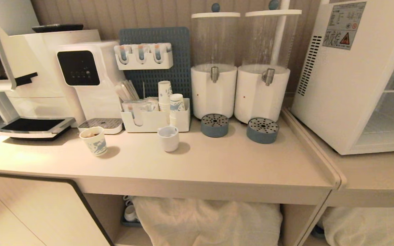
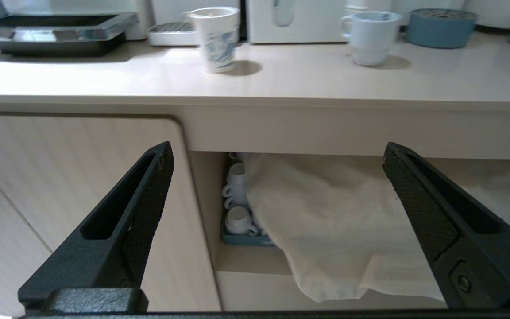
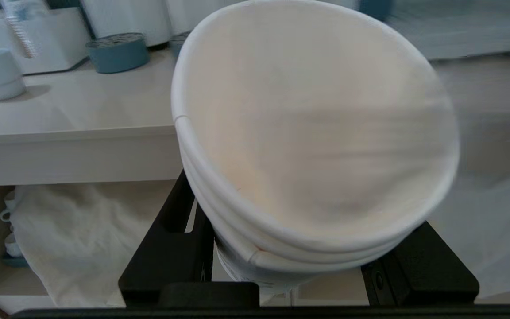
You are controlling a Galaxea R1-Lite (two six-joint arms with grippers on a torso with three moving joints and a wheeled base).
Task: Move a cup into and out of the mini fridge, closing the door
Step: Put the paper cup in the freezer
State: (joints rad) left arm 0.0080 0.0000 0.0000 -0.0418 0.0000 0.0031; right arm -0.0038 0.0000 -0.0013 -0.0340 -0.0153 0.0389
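Cup [image 3: 312, 133]: held tilted between the right gripper [image 3: 299, 283] fingers, below counter [image 1: 217, 164] level.
Left gripper [image 2: 277, 221]: spread wide, nothing held, low and moving.
Mini fridge [image 1: 347, 75]: at counter's right; interior is exposed, door not seen.
Risk: the thin paper wall may be crushed or slip; the tilted rim may be caught on a wire shelf.

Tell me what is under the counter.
Under the counter sits an open shelf: a white cloth fills most of it, with white cups on a blue tray beside. Whatever the cloth covers is hidden.
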